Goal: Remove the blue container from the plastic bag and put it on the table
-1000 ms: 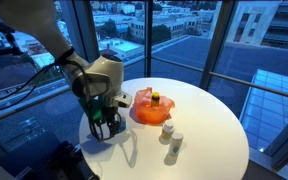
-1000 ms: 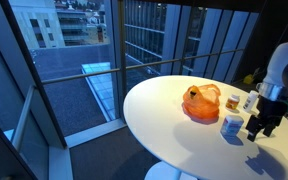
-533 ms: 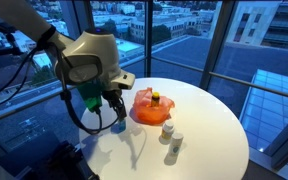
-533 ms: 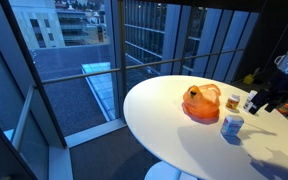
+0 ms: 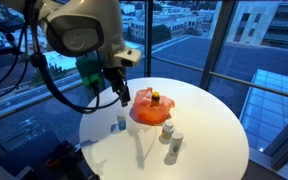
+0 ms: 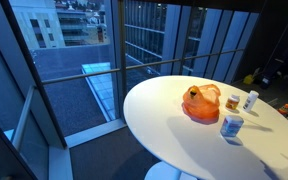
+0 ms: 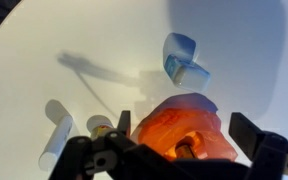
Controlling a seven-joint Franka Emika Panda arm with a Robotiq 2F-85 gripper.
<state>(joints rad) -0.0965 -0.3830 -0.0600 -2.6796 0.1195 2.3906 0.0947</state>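
The blue container [image 5: 120, 123] stands on the round white table [image 5: 209, 125], just beside the orange plastic bag [image 5: 149, 106]. It also shows in an exterior view [image 6: 231, 126] and in the wrist view [image 7: 182, 60]. The bag [image 6: 201, 103] lies near the table's middle and still holds a small yellow-capped item [image 7: 187, 147]. My gripper [image 5: 114, 88] hangs open and empty well above the table, over the bag [image 7: 184, 120] in the wrist view [image 7: 189, 135].
Two white bottles [image 5: 168, 130] [image 5: 174, 147] stand near the bag; they also show in the wrist view [image 7: 56, 145] [image 7: 99, 127]. Glass windows and railings surround the table. The table edge is close to the blue container.
My gripper has risen up and away from the blue container, which stays on the table. The arm has left the frame in an exterior view.
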